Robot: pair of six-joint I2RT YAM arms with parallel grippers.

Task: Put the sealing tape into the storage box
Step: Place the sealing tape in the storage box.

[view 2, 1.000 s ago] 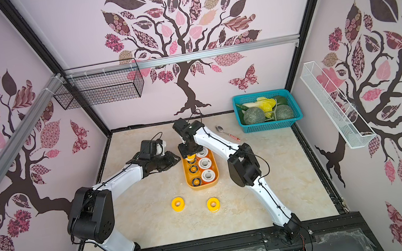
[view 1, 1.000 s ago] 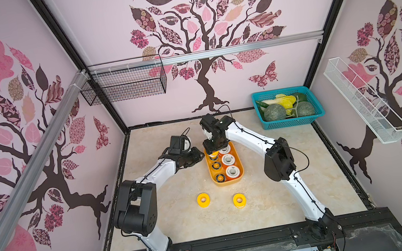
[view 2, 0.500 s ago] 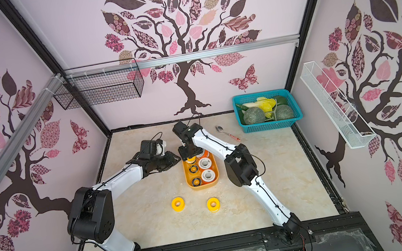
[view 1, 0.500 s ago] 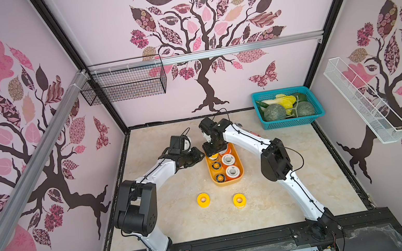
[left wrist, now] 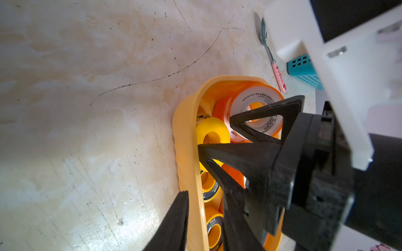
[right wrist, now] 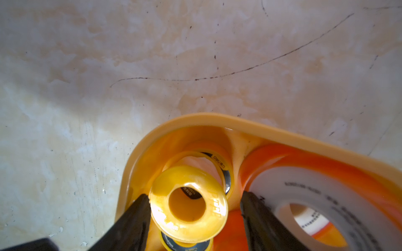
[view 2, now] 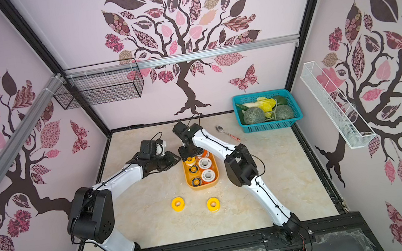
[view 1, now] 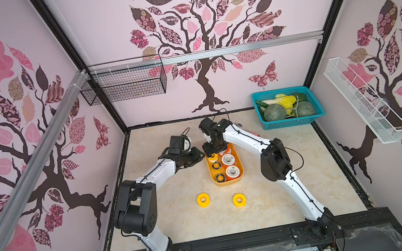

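Note:
The yellow-orange storage box (view 1: pixel 226 183) (view 2: pixel 202 186) stands mid-table and holds several rolls of sealing tape: white-faced orange ones (view 1: pixel 227 159) and black ones with yellow rings (view 1: pixel 216 165). My left gripper (view 1: pixel 202 156) (left wrist: pixel 196 177) is part open astride the box's left wall (left wrist: pixel 185 134), one finger outside and one inside. Over the box's far left corner, my right gripper (view 1: pixel 211 154) (right wrist: pixel 194 194) is open around an all-yellow roll (right wrist: pixel 161 217) (left wrist: pixel 214 128) that rests on a black roll. One finger touches it and the other stands clear. Two yellow rolls (view 1: pixel 203 200) (view 1: pixel 239 201) lie on the table nearer the front.
A teal basket (view 1: pixel 291 122) of melons and vegetables stands at the back right. A pink-handled spoon (view 2: pixel 227 134) (left wrist: pixel 278 73) lies between it and the box. A black wire basket (view 1: pixel 125 85) and a white one (view 1: pixel 363 106) hang on the walls.
My right gripper has come down a little over the box's far corner and its jaws have widened off the yellow roll. The left arm has not moved.

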